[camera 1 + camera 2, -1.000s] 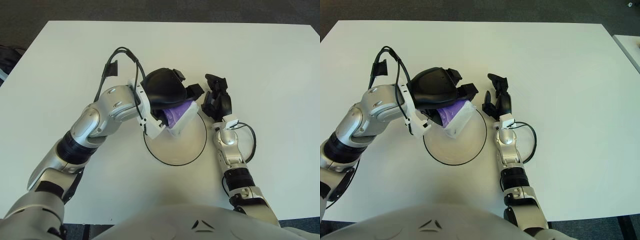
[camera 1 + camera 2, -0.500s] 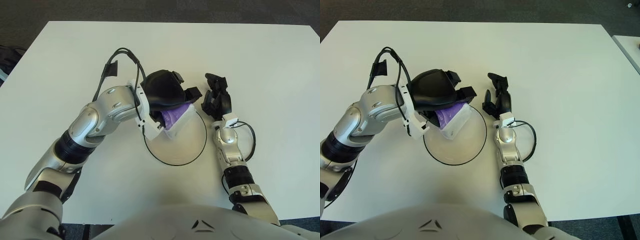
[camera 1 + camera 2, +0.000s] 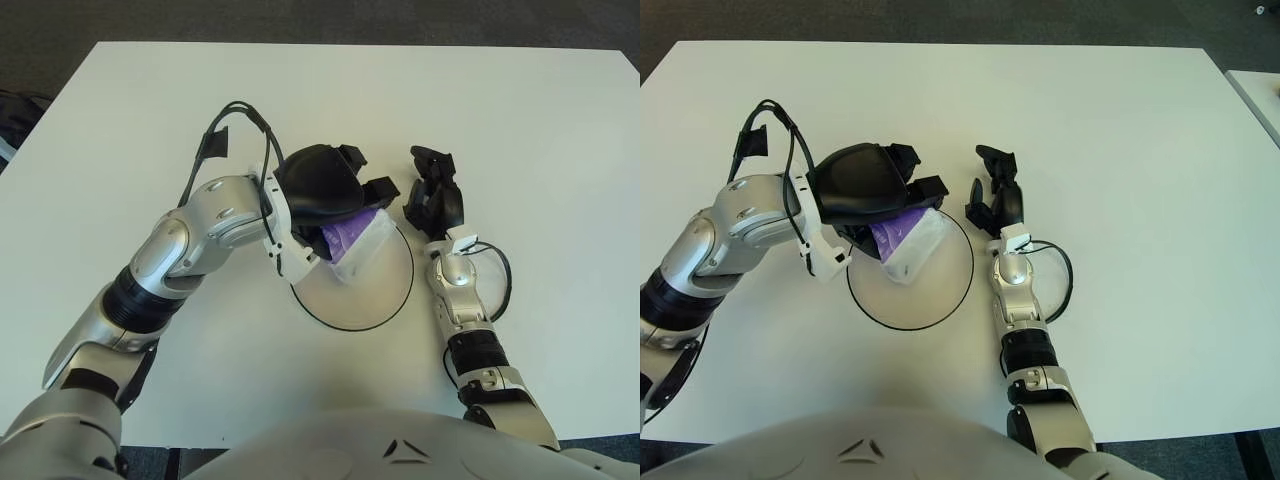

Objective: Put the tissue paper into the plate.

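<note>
From the left eye view, the left hand [image 3: 330, 190] is over the far-left rim of the plate [image 3: 375, 300], its black fingers [image 3: 380, 188] curled round the tissue paper [image 3: 355, 238]. The pack is purple under a clear wrapper, and it sticks out from beneath the palm, slanting down toward the middle of the plate. Its lower end shows over the plate's pale inside; whether it touches the plate I cannot tell. The right hand [image 3: 433, 195] shows just beside the plate's right rim, fingers loosely curled and holding nothing. Any print on the wrapper is too small to read.

From the right eye view, the same grasp shows a little more plainly: the left hand [image 3: 865, 185] covers the upper end of the tissue paper [image 3: 908, 243], and the free end points toward the near-right inside the plate [image 3: 940, 300]. The right hand [image 3: 996, 200] stands apart from the pack, past the plate's edge, on the white surface [image 3: 1140, 150]. A thin black cable [image 3: 1060, 285] loops beside its wrist. No lettering can be made out anywhere.
</note>
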`<state>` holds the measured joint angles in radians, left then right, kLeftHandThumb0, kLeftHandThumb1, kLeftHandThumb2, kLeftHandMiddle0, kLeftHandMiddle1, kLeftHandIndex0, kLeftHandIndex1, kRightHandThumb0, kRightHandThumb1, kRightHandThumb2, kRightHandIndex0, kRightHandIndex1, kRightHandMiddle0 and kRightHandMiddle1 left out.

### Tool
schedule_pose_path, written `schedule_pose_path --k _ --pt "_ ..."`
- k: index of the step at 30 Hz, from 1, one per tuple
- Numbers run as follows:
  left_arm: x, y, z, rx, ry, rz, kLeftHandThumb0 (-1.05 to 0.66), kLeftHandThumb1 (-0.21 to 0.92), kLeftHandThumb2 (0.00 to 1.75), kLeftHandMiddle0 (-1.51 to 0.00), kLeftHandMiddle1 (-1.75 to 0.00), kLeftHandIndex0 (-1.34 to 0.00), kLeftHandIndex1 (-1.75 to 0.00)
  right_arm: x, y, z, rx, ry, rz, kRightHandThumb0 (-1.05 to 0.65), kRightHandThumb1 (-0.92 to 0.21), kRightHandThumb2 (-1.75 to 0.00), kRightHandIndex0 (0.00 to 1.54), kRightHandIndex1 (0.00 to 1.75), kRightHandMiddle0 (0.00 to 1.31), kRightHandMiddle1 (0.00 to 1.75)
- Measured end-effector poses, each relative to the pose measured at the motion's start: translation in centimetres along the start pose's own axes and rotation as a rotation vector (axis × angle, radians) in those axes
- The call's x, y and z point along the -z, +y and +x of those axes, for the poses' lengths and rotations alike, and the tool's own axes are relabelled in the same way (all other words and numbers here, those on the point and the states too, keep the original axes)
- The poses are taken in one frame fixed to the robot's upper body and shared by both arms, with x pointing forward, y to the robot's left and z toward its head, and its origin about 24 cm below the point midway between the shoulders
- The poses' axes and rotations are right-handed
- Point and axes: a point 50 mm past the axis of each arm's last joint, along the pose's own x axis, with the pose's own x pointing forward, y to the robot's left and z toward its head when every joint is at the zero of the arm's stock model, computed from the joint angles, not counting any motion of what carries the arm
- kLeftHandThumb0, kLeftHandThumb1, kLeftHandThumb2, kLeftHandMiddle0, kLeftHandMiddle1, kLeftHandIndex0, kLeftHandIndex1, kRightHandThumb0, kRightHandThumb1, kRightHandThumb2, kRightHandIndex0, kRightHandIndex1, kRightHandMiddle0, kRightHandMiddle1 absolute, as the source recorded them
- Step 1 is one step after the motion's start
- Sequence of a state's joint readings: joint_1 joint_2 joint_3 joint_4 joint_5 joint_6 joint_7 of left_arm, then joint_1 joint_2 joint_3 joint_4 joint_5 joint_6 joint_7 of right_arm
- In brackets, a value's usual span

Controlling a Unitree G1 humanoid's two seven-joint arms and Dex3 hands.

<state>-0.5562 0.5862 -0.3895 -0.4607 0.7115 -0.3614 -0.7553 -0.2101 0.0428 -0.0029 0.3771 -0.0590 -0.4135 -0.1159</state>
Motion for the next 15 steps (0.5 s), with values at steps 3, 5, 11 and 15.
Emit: schedule_pose_path --k 3,5,11,15 --pt "0.06 -0.11 -0.09 0.017 -0.012 0.020 -1.03 0.92 0.50 0.00 -0.02 0.00 -0.02 -0.02 0.05 0.00 -0.016 -0.002 0.006 -0.66 -0.92 -0.87 0.23 0.54 0.00 1.02" --pt "0.14 -0.13 -0.12 0.025 -0.019 0.027 -1.04 0.92 0.49 0.00 -0.01 0.00 -0.01 -0.04 0.06 0.00 -0.022 -0.004 0.009 -0.67 -0.92 -0.88 0.22 0.54 0.00 1.00" --pt "0.33 -0.08 -0.14 0.043 -0.026 0.029 -1.05 0.92 0.46 0.00 0.00 0.00 0.00 -0.08 0.05 0.00 -0.034 -0.008 0.016 -0.68 -0.92 -0.89 0.20 0.53 0.00 0.95" --pt "0.41 -0.21 -0.17 0.053 -0.030 0.028 -1.05 0.92 0.43 0.00 0.00 0.00 0.00 -0.08 0.00 0.00 -0.035 -0.008 0.021 -0.68 -0.92 -0.88 0.19 0.51 0.00 0.97"
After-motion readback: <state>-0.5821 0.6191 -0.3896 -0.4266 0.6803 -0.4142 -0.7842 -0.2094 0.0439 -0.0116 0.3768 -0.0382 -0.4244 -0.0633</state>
